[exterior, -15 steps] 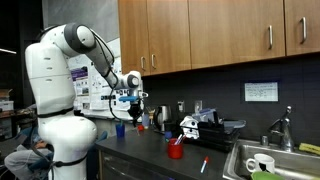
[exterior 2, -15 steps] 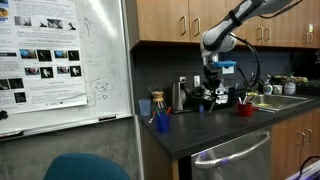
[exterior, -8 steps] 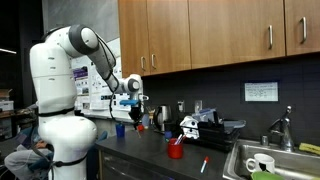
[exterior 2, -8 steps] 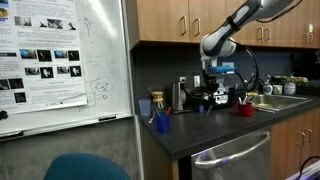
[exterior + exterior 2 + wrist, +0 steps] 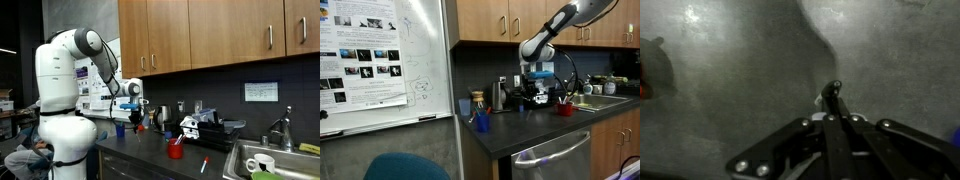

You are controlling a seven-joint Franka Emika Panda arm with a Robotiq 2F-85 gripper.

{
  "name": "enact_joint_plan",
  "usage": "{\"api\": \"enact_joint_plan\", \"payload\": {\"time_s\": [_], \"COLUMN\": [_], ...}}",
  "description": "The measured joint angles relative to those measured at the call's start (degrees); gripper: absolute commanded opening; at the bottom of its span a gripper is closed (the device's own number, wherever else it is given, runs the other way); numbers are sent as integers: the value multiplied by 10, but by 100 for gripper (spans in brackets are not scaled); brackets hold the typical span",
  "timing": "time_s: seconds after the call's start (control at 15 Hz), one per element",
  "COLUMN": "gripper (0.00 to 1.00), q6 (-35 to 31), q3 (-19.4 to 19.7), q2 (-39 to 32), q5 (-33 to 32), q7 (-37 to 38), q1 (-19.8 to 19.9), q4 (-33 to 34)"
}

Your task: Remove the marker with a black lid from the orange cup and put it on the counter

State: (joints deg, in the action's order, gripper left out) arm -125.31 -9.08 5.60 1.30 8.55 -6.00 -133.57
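Black-lidded marker: out of the orange cup, pinched between the clenched jaws of the gripper. In the wrist view a short dark end pokes past the jaw tips toward frame centre, with bare grey table beneath it. Contact with the table: probably none, but the picture is dim and I cannot be sure.

Position: in both exterior views the gripper hangs above the table, centre-left in the first and right of centre in the second, between the blue cup and the orange cup and well apart from the latter. The marker itself is too small to make out there.

Handling, judged:
- light, stiff, smooth plastic barrel; not fragile
- thin and round, so it can pivot in a pinch grip and roll once laid down
- best hold is across the barrel near its middle; the present hold looks closer to one end

Step in hand: removal done, placing not yet. Next move calls for a low, gentle release on open table.
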Motion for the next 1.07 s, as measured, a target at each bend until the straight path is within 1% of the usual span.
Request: {"api": "enact_joint_plan", "payload": {"time_s": [0.87, 0.93, 1.0, 1.07], "gripper": [2, 29, 29, 33], "q6": [-3, -3, -3, -3], "q3": [0, 0, 0, 0], "q2": [-12, -12, -13, -13], "q5": [-1, -1, -2, -2], "q7": [0, 0, 0, 0], "q1": [0, 0, 0, 0], "q4": [0, 0, 0, 0]}}
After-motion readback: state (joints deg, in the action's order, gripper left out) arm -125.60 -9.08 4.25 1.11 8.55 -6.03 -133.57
